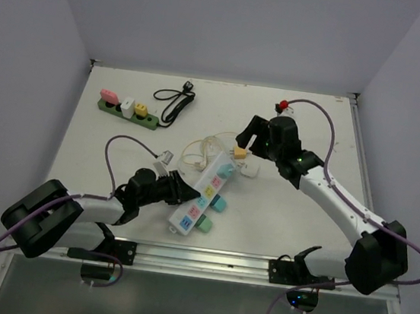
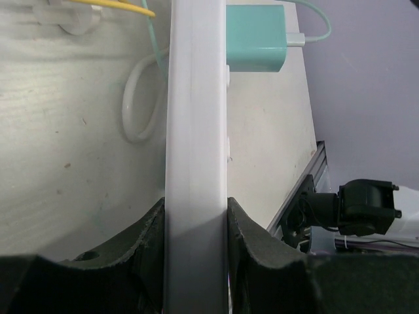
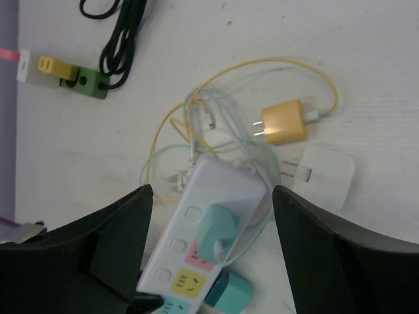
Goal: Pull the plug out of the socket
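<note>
Two arms outstretched: left gripper (image 1: 179,191) tight around power strip (image 1: 208,187), right gripper (image 1: 247,136) wide apart above it.

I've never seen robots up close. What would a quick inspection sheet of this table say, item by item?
Surface: pale table, lightly marked.
Job's things: white power strip lies diagonally mid-table with one teal plug in it and another beside it; yellow plug and white plug lie loose by its far end, prongs bare.
Clutter: green power strip at far left carrying three plugs; coiled black cable beside it.
Grippers: left gripper shut on the white strip's middle; right gripper open above the far end, holding nothing.
Cables: thin yellow, teal and white cords tangled by the far end.
Surroundings: plain walls on three sides; nothing else seen.
</note>
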Available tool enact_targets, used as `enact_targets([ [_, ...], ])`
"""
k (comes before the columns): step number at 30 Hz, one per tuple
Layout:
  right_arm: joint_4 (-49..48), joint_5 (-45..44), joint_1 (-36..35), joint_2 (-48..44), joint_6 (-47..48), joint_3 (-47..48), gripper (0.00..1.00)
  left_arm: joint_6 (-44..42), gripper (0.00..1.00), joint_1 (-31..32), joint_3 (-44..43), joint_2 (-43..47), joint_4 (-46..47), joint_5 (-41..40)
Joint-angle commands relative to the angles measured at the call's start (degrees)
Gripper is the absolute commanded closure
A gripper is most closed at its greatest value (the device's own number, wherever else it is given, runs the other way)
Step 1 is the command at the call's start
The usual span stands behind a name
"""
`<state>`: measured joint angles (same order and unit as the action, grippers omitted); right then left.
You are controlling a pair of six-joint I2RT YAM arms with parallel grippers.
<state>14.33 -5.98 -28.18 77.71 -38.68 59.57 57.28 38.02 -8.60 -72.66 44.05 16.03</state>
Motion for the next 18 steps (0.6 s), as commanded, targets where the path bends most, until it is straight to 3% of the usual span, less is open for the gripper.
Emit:
enact_targets([
  [1,-4.0,-5.2,-5.3,-5.7,-6.9,-5.4,0.22,-1.6,1.00,-0.2,-3.7,-0.5,1.6,-4.6],
  [9,-7.3,-13.6,-15.1,-6.6,-14.4,-12.0,0.23,1.2,1.00,-0.1,-2.1,-1.6,4.5,-5.3],
  [18,-11.1,-16.1,-17.5,0.9,-18.1,-11.1,0.27,3.0,1.00,-0.2,0.5,-1.4,7.4,-5.8],
])
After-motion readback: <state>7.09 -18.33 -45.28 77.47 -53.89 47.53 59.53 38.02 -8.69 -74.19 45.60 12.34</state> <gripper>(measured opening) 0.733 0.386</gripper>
